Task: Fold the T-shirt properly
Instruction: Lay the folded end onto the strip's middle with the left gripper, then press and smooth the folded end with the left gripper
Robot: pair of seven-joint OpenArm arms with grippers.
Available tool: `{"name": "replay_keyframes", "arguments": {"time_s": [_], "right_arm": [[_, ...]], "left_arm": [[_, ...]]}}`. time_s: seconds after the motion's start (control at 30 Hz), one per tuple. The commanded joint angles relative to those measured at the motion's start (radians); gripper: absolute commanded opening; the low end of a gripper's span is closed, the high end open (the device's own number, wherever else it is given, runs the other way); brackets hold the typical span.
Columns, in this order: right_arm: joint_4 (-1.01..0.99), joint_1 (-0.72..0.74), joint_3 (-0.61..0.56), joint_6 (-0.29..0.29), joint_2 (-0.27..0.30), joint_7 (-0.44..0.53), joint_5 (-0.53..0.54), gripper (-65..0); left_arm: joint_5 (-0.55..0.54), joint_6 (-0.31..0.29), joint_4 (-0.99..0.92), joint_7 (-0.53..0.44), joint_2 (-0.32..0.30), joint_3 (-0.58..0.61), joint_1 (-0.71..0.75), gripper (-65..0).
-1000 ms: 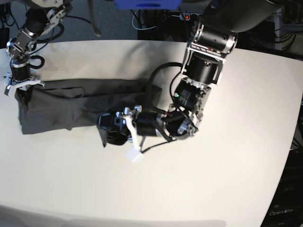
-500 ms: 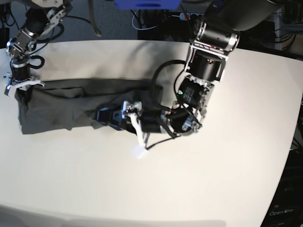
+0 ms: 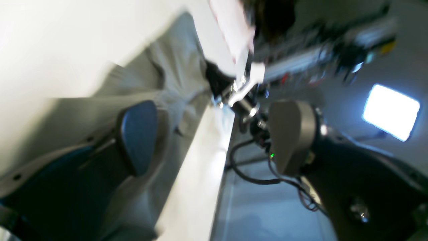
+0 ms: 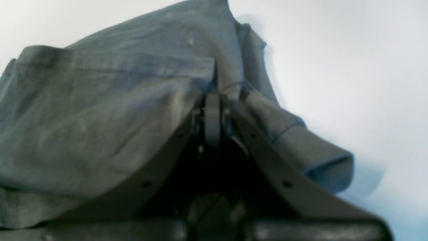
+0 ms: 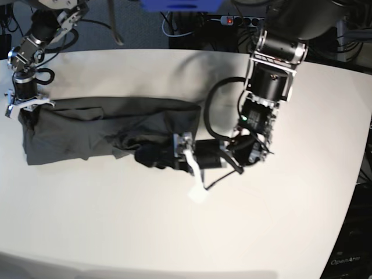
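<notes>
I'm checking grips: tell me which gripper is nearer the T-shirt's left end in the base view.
Right. The right gripper is clamped on the T-shirt at that end; its fingers pinch the fabric. The left gripper sits open at the opposite end.

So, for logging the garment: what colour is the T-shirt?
Plain dark grey T-shirt, no pattern visible; the base view shows it best.
</notes>
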Motion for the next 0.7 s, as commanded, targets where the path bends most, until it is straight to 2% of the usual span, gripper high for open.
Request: {"name": "replay_keyframes", "arguments": {"time_s": [0.0,0.17,0.27,0.33,0.53,0.67], "right_arm": [[-0.019,-0.015,-0.008,-0.001,-0.019,-0.196,-0.135,-64.7],[-0.019,-0.015,-0.008,-0.001,-0.019,-0.196,-0.134,-64.7],[-0.021,-0.015,-0.008,-0.001,-0.021,-0.196,-0.134,-64.7],[-0.021,-0.015,-0.008,-0.001,-0.021,-0.196,-0.134,-64.7],[-0.021,-0.015,-0.008,-0.001,-0.021,-0.196,-0.134,-64.7],[-0.021,-0.016,-0.008,-0.001,-0.021,-0.196,-0.134,-64.7]], "left_arm": [[-0.049,-0.012,0.02,-0.016,-0.01,-0.001,-0.043,-13.8],[-0.135,-0.012,0.02,-0.016,-0.092,-0.001,-0.053,-14.0],[-0.136,-0.012,0.02,-0.016,-0.096,-0.001,-0.052,-14.5],[-0.136,-0.012,0.02,-0.016,-0.092,0.003,-0.049,-19.7],[-0.132,-0.012,0.02,-0.014,-0.093,0.006,-0.05,-46.2],[-0.092,-0.012,0.021,-0.004,-0.115,0.005,-0.052,-48.8]]}}
